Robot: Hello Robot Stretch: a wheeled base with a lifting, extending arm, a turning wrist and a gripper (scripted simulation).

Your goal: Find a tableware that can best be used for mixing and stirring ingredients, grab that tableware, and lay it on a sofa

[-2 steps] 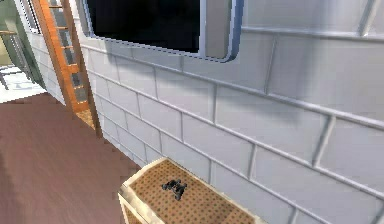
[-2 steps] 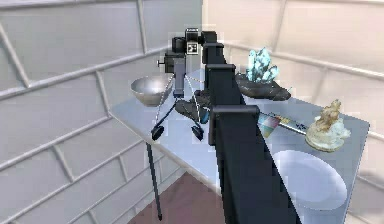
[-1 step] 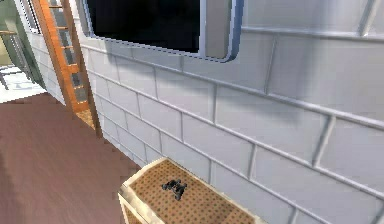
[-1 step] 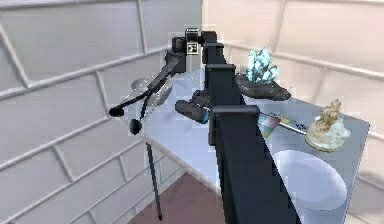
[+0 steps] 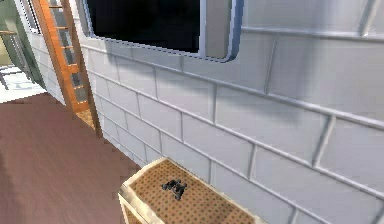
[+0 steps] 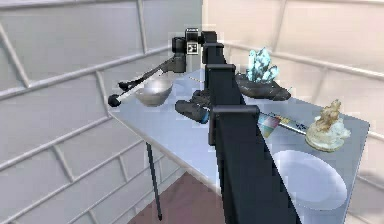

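a white tiled wall point(image 6: 60, 90) stood behind the gripper point(image 6: 120, 96), and a pale blue table point(image 6: 185, 140) on a thin dark leg point(image 6: 151, 175) spread below it. far below it, the floor point(image 5: 50, 150) was of brown wood.

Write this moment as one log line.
view: arm side | gripper near pale grey round bowl on light blue table | holding: cannot tell

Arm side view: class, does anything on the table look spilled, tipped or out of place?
Nothing stands out: the bowl, white plate, pale statue and tan statue stand upright on the table, and nothing is spilled.
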